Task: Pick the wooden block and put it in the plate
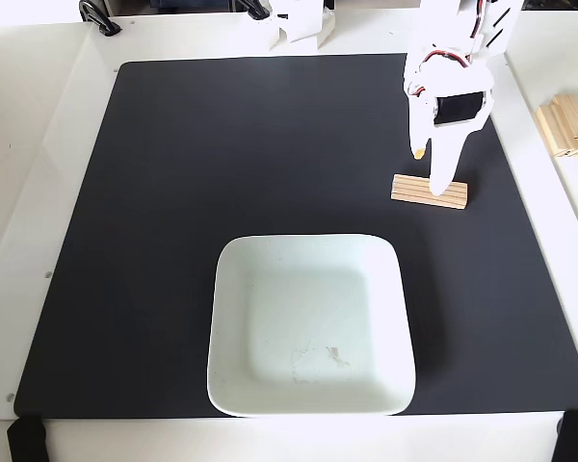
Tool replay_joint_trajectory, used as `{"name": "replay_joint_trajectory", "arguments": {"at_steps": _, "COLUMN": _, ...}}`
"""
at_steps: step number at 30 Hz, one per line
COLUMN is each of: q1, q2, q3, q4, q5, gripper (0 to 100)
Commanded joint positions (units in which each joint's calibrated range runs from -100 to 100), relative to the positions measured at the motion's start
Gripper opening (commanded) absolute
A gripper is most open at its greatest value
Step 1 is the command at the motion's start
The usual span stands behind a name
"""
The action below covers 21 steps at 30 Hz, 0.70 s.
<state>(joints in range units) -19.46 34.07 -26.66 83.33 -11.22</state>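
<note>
The white hand [429, 171] hangs over the right half of the black mat [173, 212] that covers most of the table [39, 144], nearer the far edge than the near one. Its two fingers are apart: the shorter one ends above the mat a little beyond the wooden block [430, 190], and the longer one [442, 168] reaches down in front of the block's middle, so the block shows on both sides of it. Whether that finger touches the wood cannot be told from this fixed view.

The wooden block lies flat on the mat toward the right edge of the table, its long side running roughly left to right, slightly slanted. The plate [233, 318] sits at the near edge of the mat, about midway between the left and right edges, well apart from the block. A pile of pale wooden sticks [570, 130] lies off the mat by the table's far right corner.
</note>
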Motion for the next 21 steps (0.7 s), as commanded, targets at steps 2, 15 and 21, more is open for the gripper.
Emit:
{"name": "replay_joint_trajectory", "arguments": {"at_steps": 2, "q1": 0.20, "q2": -0.17, "q3": -2.27, "q4": -0.92, "q5": -1.81, "gripper": 23}}
{"name": "replay_joint_trajectory", "arguments": {"at_steps": 15, "q1": 0.20, "q2": 5.76, "q3": -8.47, "q4": -0.13, "q5": -5.12, "gripper": 23}}
{"name": "replay_joint_trajectory", "arguments": {"at_steps": 21, "q1": -0.25, "q2": 6.10, "q3": -8.02, "q4": 0.94, "q5": -4.75, "gripper": 23}}
